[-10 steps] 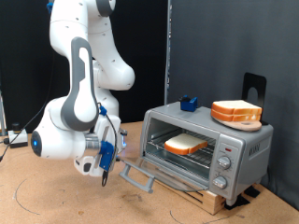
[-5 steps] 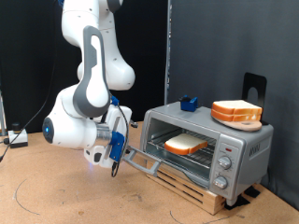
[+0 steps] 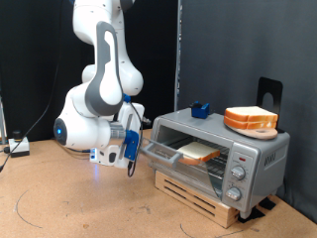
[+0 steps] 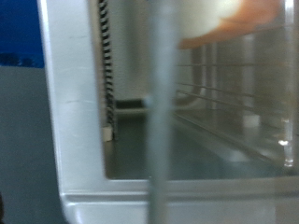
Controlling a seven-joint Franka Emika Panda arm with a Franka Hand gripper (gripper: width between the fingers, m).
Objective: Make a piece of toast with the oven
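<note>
Pushing the oven (image 3: 220, 149) door up, end effector (image 3: 132, 156) at its 9 o'clock; finger state unclear. Piece of toast (image 3: 200, 151) inside on rack. Door could slip and drop open.

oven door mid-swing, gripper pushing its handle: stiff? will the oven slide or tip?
The door looks like rigid metal-framed glass, so probably stiff, pivoting on its bottom hinge. The oven sits raised on a wooden pallet; a hard push by the gripper might shift it. Tipping seems unlikely: wide, low box.
</note>
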